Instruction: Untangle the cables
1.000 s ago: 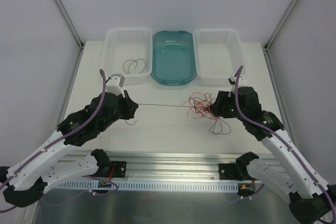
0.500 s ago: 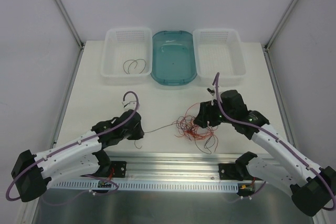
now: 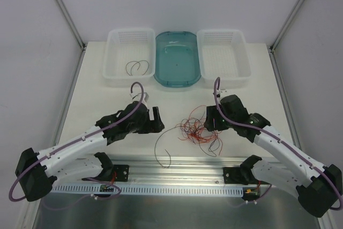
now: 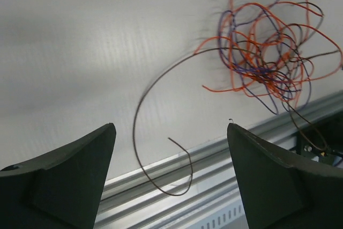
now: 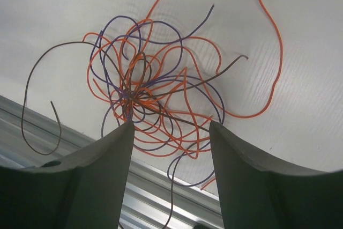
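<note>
The tangle of cables (image 3: 195, 131), thin red-orange, purple-blue and dark wires, lies near the table's front edge. My right gripper (image 3: 207, 124) hangs open just right of it. In the right wrist view the tangle (image 5: 155, 95) spreads under and between the spread fingers of that gripper (image 5: 170, 126), which pinch nothing. One dark brown cable (image 3: 156, 148) curls loose on the table, its far end still running into the tangle. My left gripper (image 3: 159, 120) is open above it; the left wrist view shows this cable (image 4: 135, 127) lying free between the wide fingers of the gripper (image 4: 170, 127).
At the back stand a white basket (image 3: 115, 52) holding two dark cables (image 3: 136, 67), a teal bin (image 3: 177, 76) and a second white basket (image 3: 241, 52). An aluminium rail (image 3: 177, 162) runs along the near edge, and the loose cable's end lies over it.
My left gripper was shut on the dark cable, pulling it taut; both arms came nearer the front edge, then it opened and the cable dropped in a curl. The tangle shifted left and nearer.
</note>
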`<state>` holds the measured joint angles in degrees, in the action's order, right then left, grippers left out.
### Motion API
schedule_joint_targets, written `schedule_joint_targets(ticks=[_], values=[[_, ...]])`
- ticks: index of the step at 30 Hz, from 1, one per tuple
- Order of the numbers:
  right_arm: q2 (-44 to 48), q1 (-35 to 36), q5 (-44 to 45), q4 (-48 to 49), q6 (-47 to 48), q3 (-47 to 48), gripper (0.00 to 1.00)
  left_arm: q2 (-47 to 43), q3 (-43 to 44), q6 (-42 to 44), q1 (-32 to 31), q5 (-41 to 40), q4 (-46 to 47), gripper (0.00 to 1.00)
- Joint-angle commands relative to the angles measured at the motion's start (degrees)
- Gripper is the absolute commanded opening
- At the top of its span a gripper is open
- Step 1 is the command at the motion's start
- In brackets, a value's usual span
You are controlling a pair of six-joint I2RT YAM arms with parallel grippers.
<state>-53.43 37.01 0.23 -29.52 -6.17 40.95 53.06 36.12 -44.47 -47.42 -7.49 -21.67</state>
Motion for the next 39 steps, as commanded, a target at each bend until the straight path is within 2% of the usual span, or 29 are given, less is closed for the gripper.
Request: schedule_joint_targets(ticks=[1, 4, 8, 14, 23, 26, 29, 30, 32, 33, 36, 37, 39], values=[[1.3, 1.4, 2.5, -0.9, -1.5, -1.4, 0.61, 4.6, 7.8, -0.3, -6.0, 2.3, 2.7, 0.85], [1.4, 1.4, 3.5, -0.8, -2.2, -2.6, 0.61, 11.3, 10.8, -1.0, -7.6, 3.5, 5.1, 0.79], [2.3, 1.5, 3.4, 0.5, -3.0, -3.9, 0.6, 22.0, 12.5, -2.6, -8.4, 5.0, 12.0, 0.74], [1.5, 2.4, 2.4, 4.3, -4.7, -5.9, 0.59, 33.5, 14.3, -5.9, -8.5, 6.5, 17.4, 0.67], [-2.6, 4.6, 3.0, 10.7, -7.6, -9.0, 0.58, 41.7, 14.7, -10.2, -9.7, 11.0, 25.4, 0.62], [-4.4, 5.3, 3.0, 13.1, -8.4, -9.7, 0.57, 43.4, 14.1, -11.5, -9.8, 11.4, 27.7, 0.58], [-7.0, 5.7, 2.6, 15.4, -9.1, -9.9, 0.55, 45.5, 14.1, -12.5, -9.8, 12.0, 29.3, 0.47], [-7.6, 5.8, 2.6, 15.9, -9.5, -9.9, 0.55, 45.8, 14.0, -12.8, -9.8, 12.1, 29.6, 0.39], [-9.8, 6.4, 2.3, 17.2, -9.6, -10.0, 0.54, 46.3, 13.6, -13.1, -9.8, 11.5, 30.1, 0.29], [-10.4, 6.6, 2.0, 17.7, -9.9, -10.0, 0.54, 46.2, 13.5, -13.2, -9.8, 11.0, 30.8, 0.21], [-13.4, 7.7, 0.8, 19.9, -10.3, -9.9, 0.48, 44.9, 12.3, -12.9, -9.8, 9.7, 31.8, 0.04], [-14.0, 8.2, 0.8, 20.7, -10.5, -9.9, 0.44, 43.5, 11.7, -12.7, -9.8, 8.5, 32.0, 0.0], [-15.8, 8.4, 0.6, 21.6, -10.8, -9.9, 0.37, 41.7, 10.8, -11.7, -9.8, 7.8, 32.7, 0.0]])
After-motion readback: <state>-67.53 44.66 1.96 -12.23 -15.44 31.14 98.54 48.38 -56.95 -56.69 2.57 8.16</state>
